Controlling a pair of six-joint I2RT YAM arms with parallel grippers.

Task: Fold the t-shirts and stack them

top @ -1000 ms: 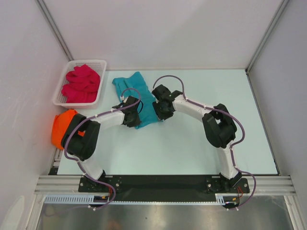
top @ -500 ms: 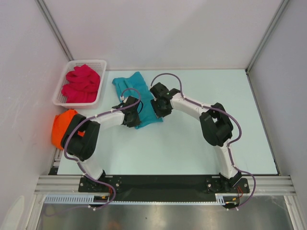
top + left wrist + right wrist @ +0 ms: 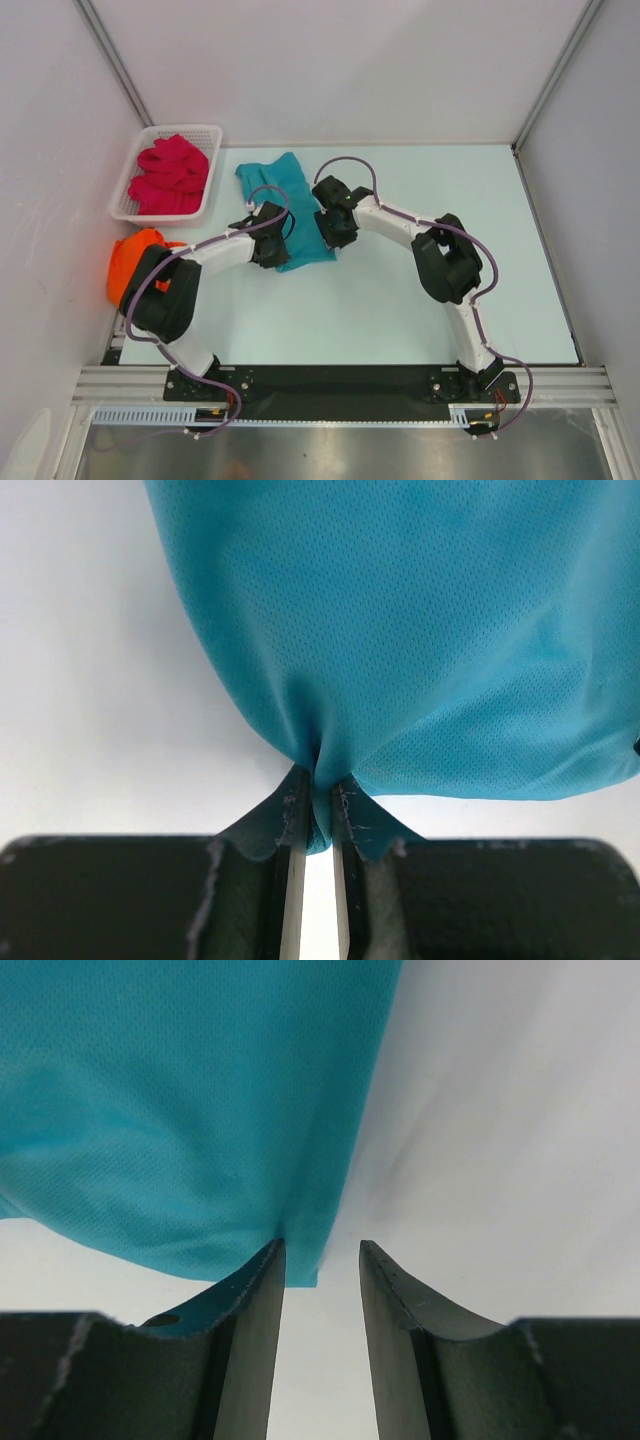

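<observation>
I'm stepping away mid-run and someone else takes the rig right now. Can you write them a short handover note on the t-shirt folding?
Left gripper: jaws shut on a pinch of the teal t-shirt at its near end.
Right gripper: jaws open; the shirt's other near corner sits against one finger, not gripped.
Teal t-shirt: lies fairly flat on the table, folded lengthwise into a strip.
Crimson-pink t-shirt: crumpled in the white basket.
Orange t-shirt: heaped at the table's left edge.
Done: teal t-shirt partly folded, nothing stacked.
Left: finish folding the teal one, fold the other two, then stack.

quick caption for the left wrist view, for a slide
Left gripper pinching a gathered fold of the teal-blue mesh cloth t-shirt, pale table behind
</observation>
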